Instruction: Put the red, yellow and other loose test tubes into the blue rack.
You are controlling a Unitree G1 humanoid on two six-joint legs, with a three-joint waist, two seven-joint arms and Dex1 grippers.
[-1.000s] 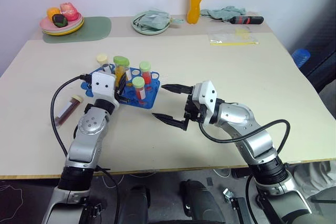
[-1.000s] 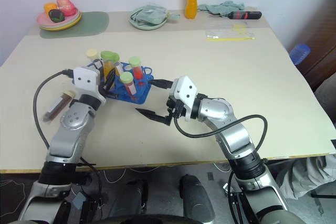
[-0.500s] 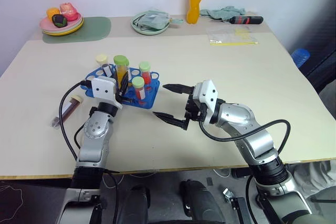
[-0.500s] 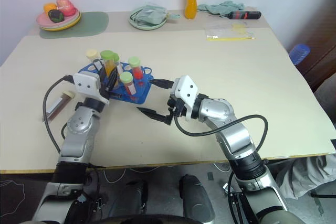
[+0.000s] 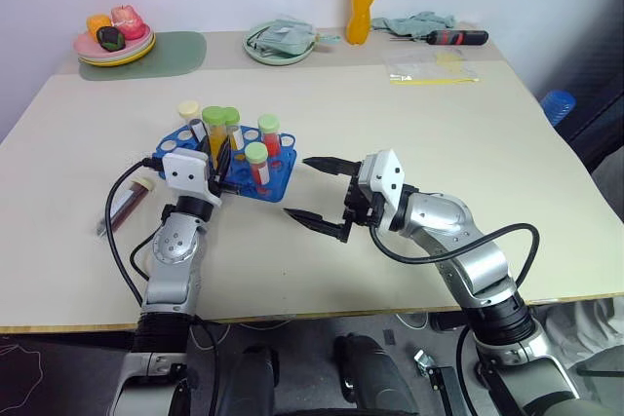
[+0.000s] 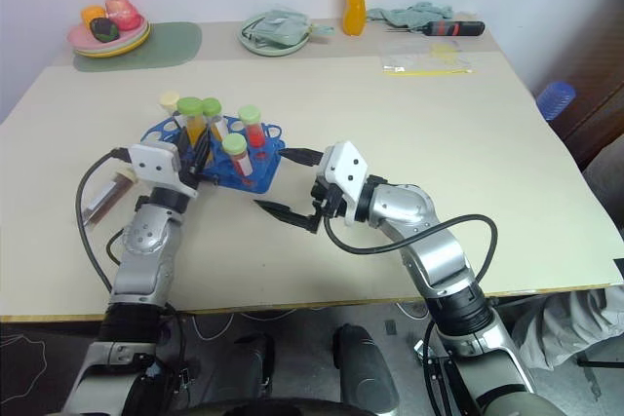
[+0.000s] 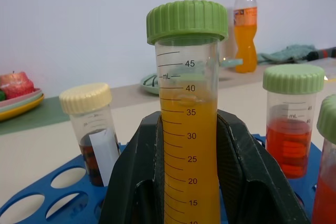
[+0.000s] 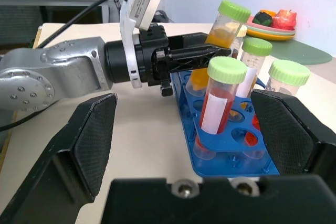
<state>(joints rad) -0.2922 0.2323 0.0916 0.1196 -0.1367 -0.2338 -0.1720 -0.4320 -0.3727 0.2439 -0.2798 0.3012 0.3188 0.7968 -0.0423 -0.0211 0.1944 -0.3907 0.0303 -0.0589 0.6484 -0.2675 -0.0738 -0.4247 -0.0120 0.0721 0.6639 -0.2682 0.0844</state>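
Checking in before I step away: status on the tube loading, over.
Left tool shut on yellow tube, upright over blue rack. Right tool open, empty, beside rack. Maroon tube lying loose on table. Nothing in the way.

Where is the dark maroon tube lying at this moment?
The maroon tube lies on the table, left of the blue rack, beside the left gripper.

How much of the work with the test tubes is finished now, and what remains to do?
Done: two red tubes and a cream-capped tube stand in the blue rack. In hand: the left gripper is shut on the yellow tube, over the rack, not yet released. Left: the maroon tube lies loose on the table beside the rack. The right gripper waits open, empty.
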